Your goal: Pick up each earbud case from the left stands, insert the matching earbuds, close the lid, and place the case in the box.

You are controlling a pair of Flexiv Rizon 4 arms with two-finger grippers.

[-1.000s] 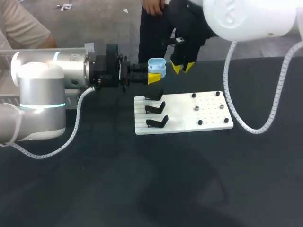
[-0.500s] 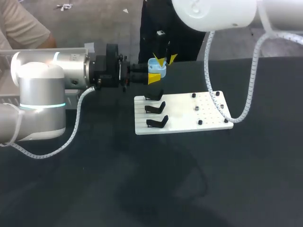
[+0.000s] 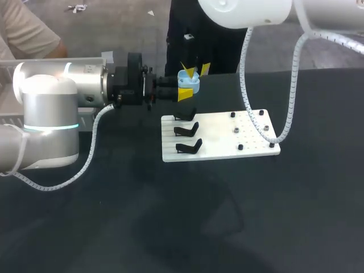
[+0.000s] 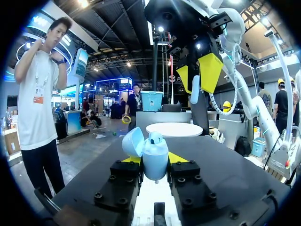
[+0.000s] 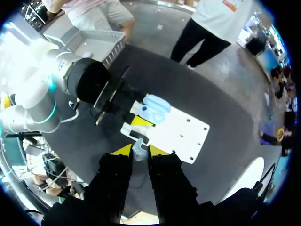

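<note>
Light-blue plastic earbud case (image 3: 189, 84), egg-shaped w/ glossy shell, is clamped from two sides by the left end effector (image 4: 155, 165). It is held clear of the black counter (image 3: 170, 227), at approx. 11 o'clock of the white rectangular fixture plate (image 3: 219, 139).

Key relation:
- Right end effector (image 3: 195, 69) hangs fingers-down. In head view its yellow tips sit at approx. 12–1 o'clock of the case.
- It grips a small light-blue earbud (image 4: 194, 90) between the tips.
- Left wrist view: earbud is above the case mouth, offset to one side, not touching.
- Right wrist view: case lies ahead of the tips, beyond the plate's near edge.

Axes:
- Case long axis approx. vert., mouth up toward the earbud.
- Rounded lid (image 4: 133, 141) is swung open to the side away from the right end effector, so the approach path looks unobstructed.
- Earbud stem approx. vert., in line w/ the fingers.

Case condition: a rounded bud-like shape w/ a dark spot shows in the mouth. Prob. one earbud seated; cannot confirm.

Three black angled stands (image 3: 187, 132) on the plate's 9 o'clock side are all empty.

Judgement: the right arm is the moving member and the left acts as a fixture. The coming move calls for closing the sideways offset first, then a straight descent into the free socket.
</note>
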